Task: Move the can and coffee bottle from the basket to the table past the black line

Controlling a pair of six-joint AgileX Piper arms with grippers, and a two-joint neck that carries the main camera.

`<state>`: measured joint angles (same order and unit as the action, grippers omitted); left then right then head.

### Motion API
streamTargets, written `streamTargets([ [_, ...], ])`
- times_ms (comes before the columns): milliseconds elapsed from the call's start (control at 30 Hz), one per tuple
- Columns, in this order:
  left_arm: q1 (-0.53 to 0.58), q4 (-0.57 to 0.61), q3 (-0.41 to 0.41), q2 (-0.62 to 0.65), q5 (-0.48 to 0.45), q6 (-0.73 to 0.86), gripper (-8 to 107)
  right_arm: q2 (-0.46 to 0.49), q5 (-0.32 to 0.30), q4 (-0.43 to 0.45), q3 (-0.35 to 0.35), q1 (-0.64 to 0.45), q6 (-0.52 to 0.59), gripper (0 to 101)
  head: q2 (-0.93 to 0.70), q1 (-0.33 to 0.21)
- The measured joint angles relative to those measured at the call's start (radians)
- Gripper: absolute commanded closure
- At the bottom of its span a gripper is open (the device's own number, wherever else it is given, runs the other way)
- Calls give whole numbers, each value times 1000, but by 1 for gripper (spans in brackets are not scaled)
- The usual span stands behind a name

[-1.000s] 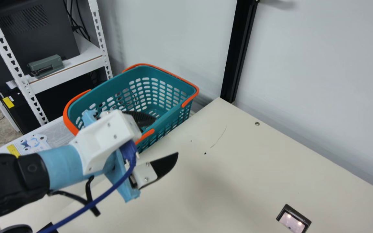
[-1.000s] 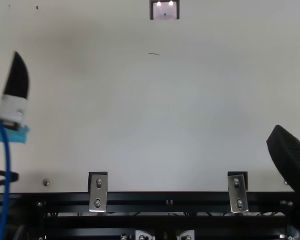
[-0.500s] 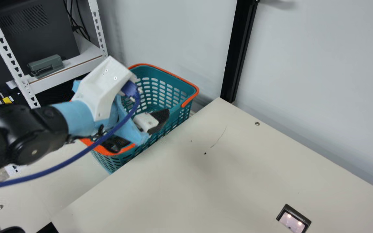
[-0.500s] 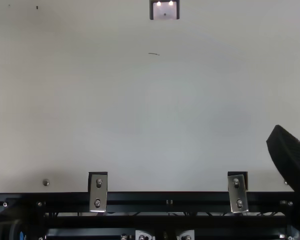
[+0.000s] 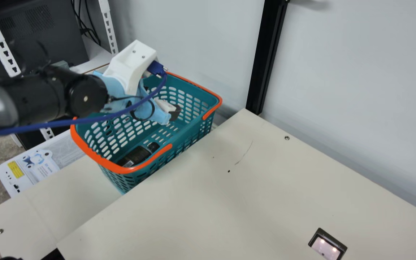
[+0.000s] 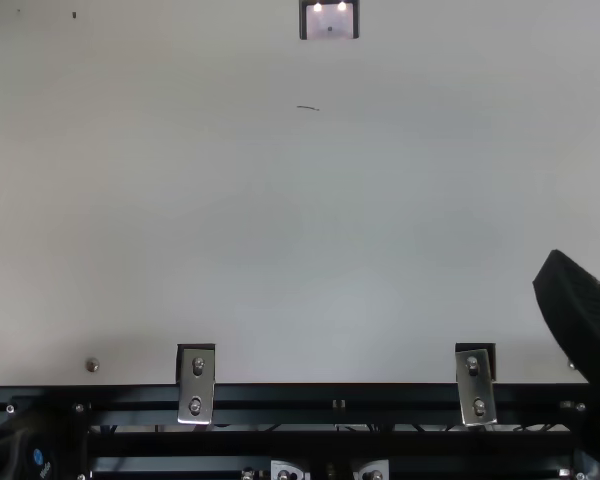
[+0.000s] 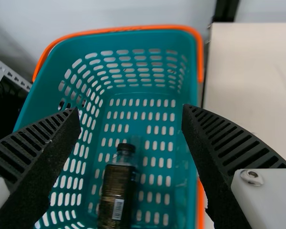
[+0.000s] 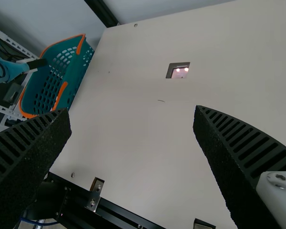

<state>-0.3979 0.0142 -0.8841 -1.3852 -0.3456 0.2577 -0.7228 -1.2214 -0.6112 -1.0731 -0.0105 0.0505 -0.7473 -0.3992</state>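
Coffee bottle (image 7: pixel 118 195) is lying on its side on the basket floor, near the basket's near end in the main view, dark inside, black cap (image 7: pixel 126 149) pointing toward the far end. Looks well filled, so we'd budget for moderate weight, tail-heavy if we take it too near the cap. Body should be stiff, plastic or glass, can't tell which. Smooth wall, likely slippery; ribbed pads should help. Best hold: across the body around the label (image 7: pixel 117 209), one finger each side, square to its length. We'd skip the cap: narrow, and the bottle would swing.

Basket (image 7: pixel 119 30) is teal, slotted, orange handles down at the rim, sitting beside the table (image 5: pixel 251 202). Left gripper (image 7: pixel 131 110) is over its mouth, fingers wide apart, nothing between them. It needs to line up with the bottle, then go deeper; side walls could catch a finger. Lift needs to clear the rim before we swing to the table.

Right gripper (image 8: pixel 132 110) is above the table, fingers apart, nothing held.
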Motion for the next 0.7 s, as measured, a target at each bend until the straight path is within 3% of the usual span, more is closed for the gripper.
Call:
streamTargets([
  [333,-144,122,-211,-246,-106,219,9,0,0,0,0,0,0,0,0,0],
  [700,-178,157,-356,-455,-260,330,9,0,0,0,0,0,0,0,0,-5],
])
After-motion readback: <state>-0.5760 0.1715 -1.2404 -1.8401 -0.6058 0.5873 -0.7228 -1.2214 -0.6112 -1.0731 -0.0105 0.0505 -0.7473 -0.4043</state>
